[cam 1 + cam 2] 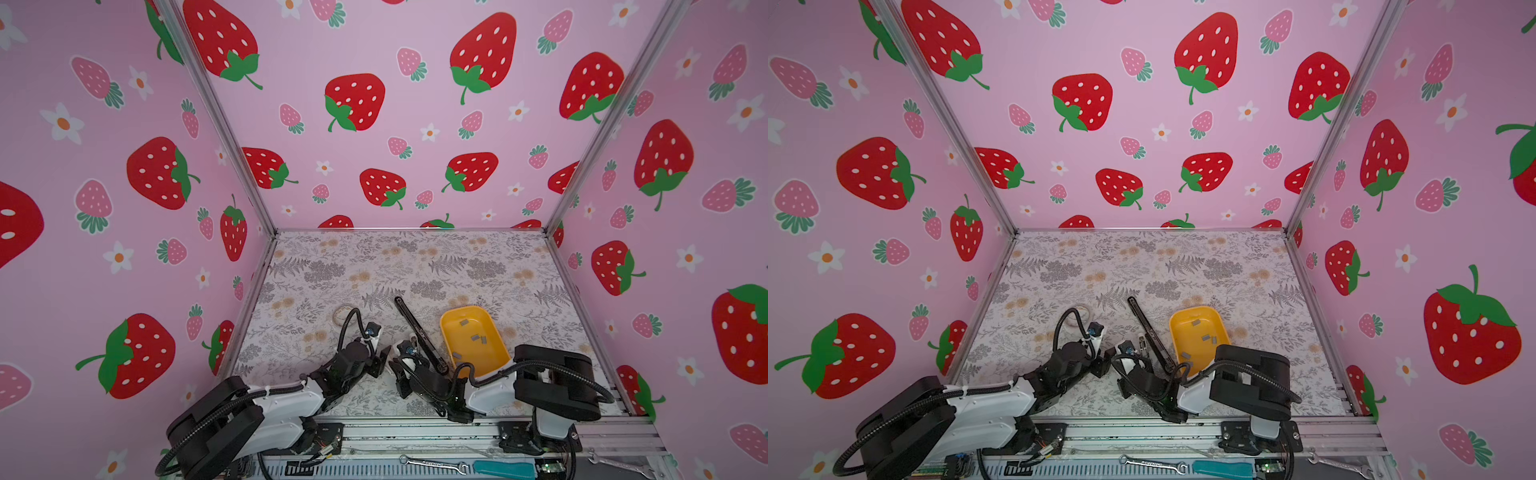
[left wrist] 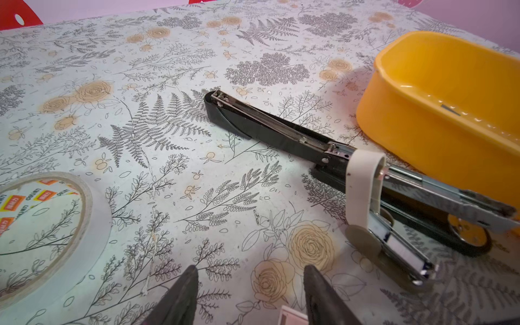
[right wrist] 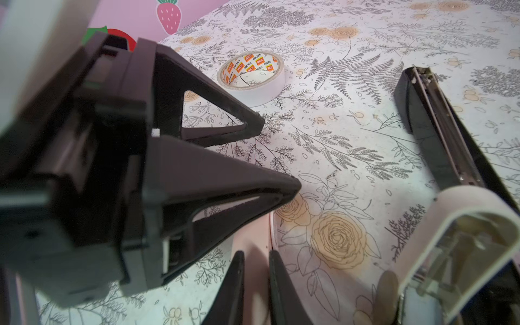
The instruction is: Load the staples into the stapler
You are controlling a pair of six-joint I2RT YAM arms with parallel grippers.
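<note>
A black stapler [image 1: 417, 331] lies swung fully open on the floral-patterned surface [image 1: 415, 266]. Its long top arm is stretched flat toward the back wall, with a metal rail [image 2: 270, 121] running along its upturned inside. A small white and metal tool lies just left of the stapler.

Just to the right of the stapler in both top views stands a yellow plastic rectangular tray [image 1: 492, 357], close beside the stapler's near end. The staples [image 1: 464, 322], small flat grey metal strips, lie loose on the tray's floor, two of them close together and the others apart. Four can be counted in a top view.

A roll of white tape with an orange-printed core [image 3: 253, 84] lies flat on the surface, left of the stapler and beyond the left arm.

The left end effector [image 2: 251, 270] is low over the surface, just left of the stapler's near end. Its two black triangular fingers stand partway apart with nothing between them.

The right end effector [image 3: 256, 253] reaches across the stapler's near end and sits near the left one, its fingers drawn almost together. In the right wrist view something pale and flat [image 3: 253, 236] shows at its tips. I cannot tell whether it is gripped or only lying beneath them.
</note>
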